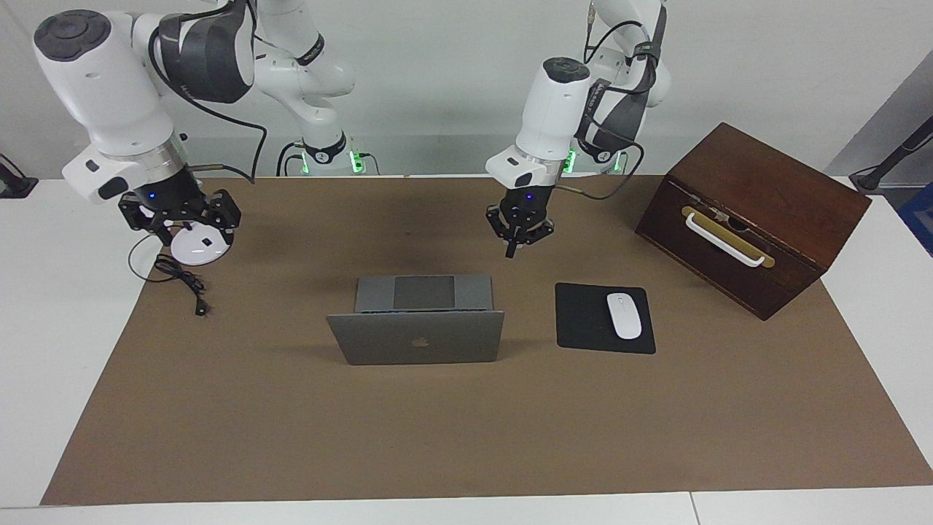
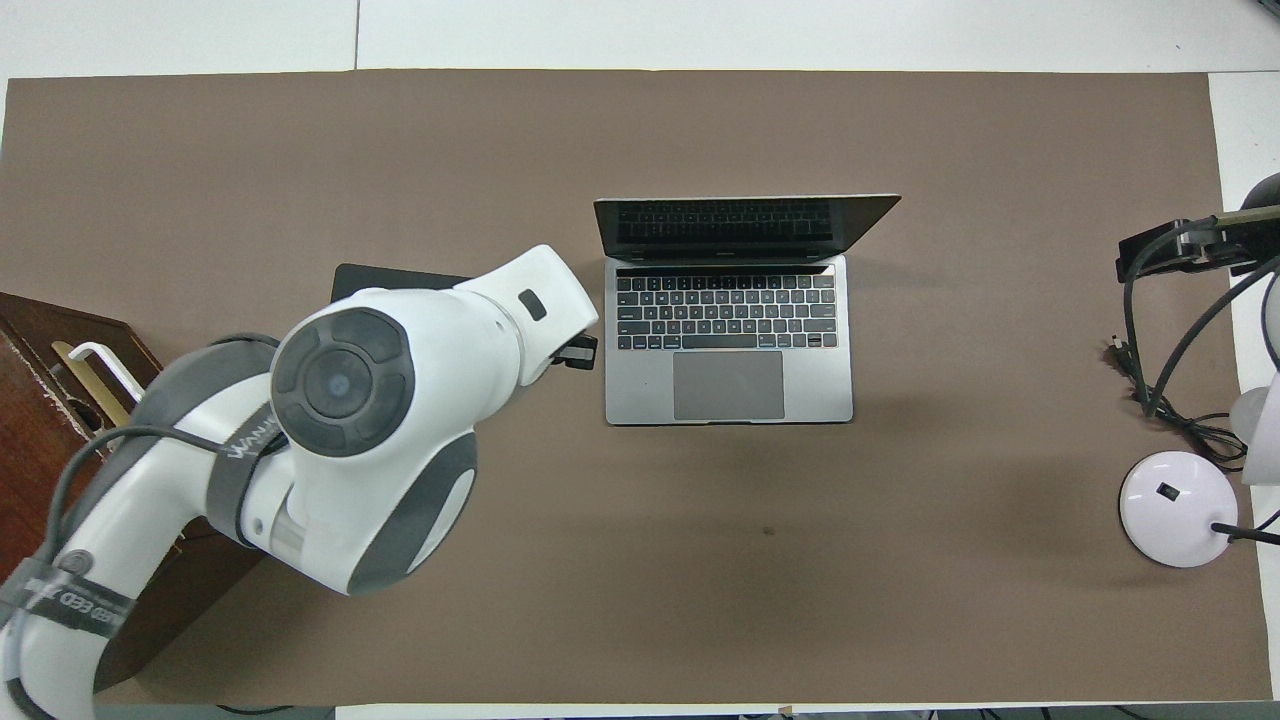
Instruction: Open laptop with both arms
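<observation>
At the right arm's end of the table, the right arm's black two-finger gripper (image 1: 179, 219) hangs with its fingers spread wide and empty over the round white lamp base (image 1: 195, 246) and its black cable (image 1: 178, 277). In the middle of the brown mat (image 1: 466, 430) sits the thin silver-grey laptop (image 1: 417, 337), lid raised upright, keyboard and trackpad showing. The left arm's black gripper (image 1: 512, 252) hangs with fingertips pinched together, holding nothing, over the mat between the laptop and the black mouse pad (image 1: 583, 321) with its white mouse (image 1: 624, 315); the dark wooden box (image 1: 751, 219) stands at the left arm's end.
</observation>
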